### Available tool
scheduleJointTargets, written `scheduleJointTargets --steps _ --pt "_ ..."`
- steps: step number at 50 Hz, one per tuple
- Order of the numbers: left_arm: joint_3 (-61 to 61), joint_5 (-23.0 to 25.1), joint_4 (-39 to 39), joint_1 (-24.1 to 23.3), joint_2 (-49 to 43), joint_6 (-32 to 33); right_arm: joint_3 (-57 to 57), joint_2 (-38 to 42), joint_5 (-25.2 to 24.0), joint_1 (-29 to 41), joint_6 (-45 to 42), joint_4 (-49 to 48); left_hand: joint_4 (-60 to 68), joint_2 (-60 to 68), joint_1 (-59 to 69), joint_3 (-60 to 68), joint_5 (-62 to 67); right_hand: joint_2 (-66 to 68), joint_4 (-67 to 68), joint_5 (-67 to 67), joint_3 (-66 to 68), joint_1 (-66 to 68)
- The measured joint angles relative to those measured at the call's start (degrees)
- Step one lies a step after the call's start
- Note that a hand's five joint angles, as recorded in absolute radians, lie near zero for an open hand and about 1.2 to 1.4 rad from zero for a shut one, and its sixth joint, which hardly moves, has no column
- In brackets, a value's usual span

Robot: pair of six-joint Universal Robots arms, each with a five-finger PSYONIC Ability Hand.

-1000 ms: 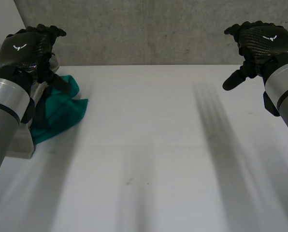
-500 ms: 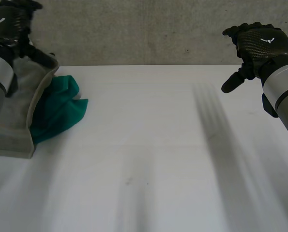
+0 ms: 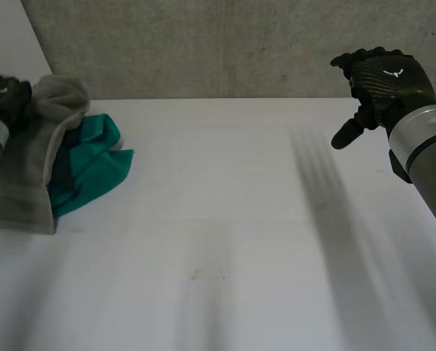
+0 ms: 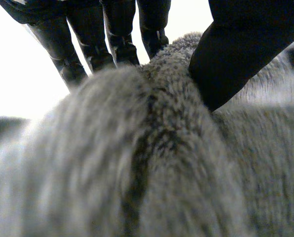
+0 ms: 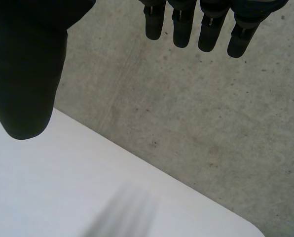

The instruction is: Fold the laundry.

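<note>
Currently, at left hand: pinching towel fold between thumb and fingers, at table's far-left corner, overlapping green cloth. At right hand: raised above table, fingers relaxed, thumb apart.

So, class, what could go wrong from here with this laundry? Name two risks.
1. The left robot hand pinches only a ridge of the fuzzy grey fleece cloth; it may slip free when lifted.
2. That cloth overlaps the crumpled teal cloth near the edge of the white table; pulling could drag it along, while the right robot hand hangs open far away.
</note>
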Motion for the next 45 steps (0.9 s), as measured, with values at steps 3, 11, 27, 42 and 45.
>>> scheduleJointTargets --steps 3,11,27,42,45 --pt "-1.7 -0.1 0.5 -2.0 5.4 -2.0 0.0 0.2 0.0 0.0 -0.8 0.0 0.4 0.0 0.0 0.0 0.0 0.0 0.0 0.0 0.0 0.0" --pt "-7.5 -0.1 3.4 -11.9 23.3 -14.0 -0.3 0.1 0.1 -0.5 -1.5 0.1 0.6 0.3 0.5 0.6 0.1 0.0 0.0 0.0 0.0 0.0" --pt "-12.4 -1.3 2.3 -35.9 15.7 -24.3 -1.1 -0.5 -0.1 -1.5 -2.0 0.2 0.8 0.3 0.5 1.0 1.2 0.0 0.0 0.0 0.0 0.0" --pt "-13.0 -3.2 -3.0 -40.5 8.8 -21.1 -1.7 0.7 -3.7 -3.6 -11.5 1.2 -46.9 -46.3 -40.4 -45.1 -44.6 0.0 0.0 0.0 0.0 0.0" --pt "-15.3 -3.8 -4.6 -40.3 13.6 -21.1 -2.0 1.1 -5.8 -3.6 -15.2 2.7 -49.8 -49.2 -42.9 -48.2 -47.6 0.0 0.0 0.0 0.0 0.0"
